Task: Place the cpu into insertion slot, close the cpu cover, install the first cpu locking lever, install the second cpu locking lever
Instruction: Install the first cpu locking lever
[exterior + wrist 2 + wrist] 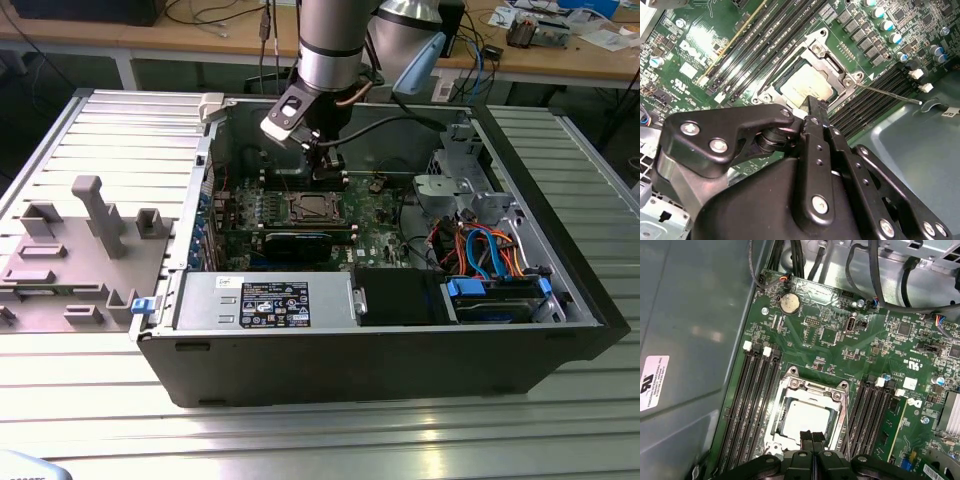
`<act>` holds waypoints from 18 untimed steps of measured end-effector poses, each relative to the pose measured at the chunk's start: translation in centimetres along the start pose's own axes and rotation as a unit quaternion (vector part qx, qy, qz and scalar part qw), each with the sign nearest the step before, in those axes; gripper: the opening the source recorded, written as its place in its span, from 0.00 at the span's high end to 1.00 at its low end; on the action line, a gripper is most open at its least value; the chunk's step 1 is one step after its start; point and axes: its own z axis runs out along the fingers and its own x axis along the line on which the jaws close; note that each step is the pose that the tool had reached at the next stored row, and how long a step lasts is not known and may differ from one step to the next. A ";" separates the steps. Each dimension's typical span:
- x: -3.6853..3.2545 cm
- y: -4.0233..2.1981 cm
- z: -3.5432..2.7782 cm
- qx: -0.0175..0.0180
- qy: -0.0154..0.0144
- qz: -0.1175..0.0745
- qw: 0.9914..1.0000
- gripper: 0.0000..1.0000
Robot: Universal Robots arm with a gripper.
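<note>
Visibly empty and pinched together, the end effector (pixel 812 435) overhangs the cpu (pixel 801 416).

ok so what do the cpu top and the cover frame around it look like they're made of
The cpu top looks like metal with a dull, pale silver-grey matte finish, glaring without mirror reflections. The cpu cover looks like thin sheet metal, maybe steel, brighter and shinier, with sharp highlights along its edges.
</note>
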 end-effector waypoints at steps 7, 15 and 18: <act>0.00 0.00 0.00 0.000 0.000 -0.013 1.000 0.89; 0.00 0.00 0.00 0.001 -0.001 -0.030 1.000 0.89; 0.00 0.00 0.00 0.001 -0.001 -0.041 0.999 0.89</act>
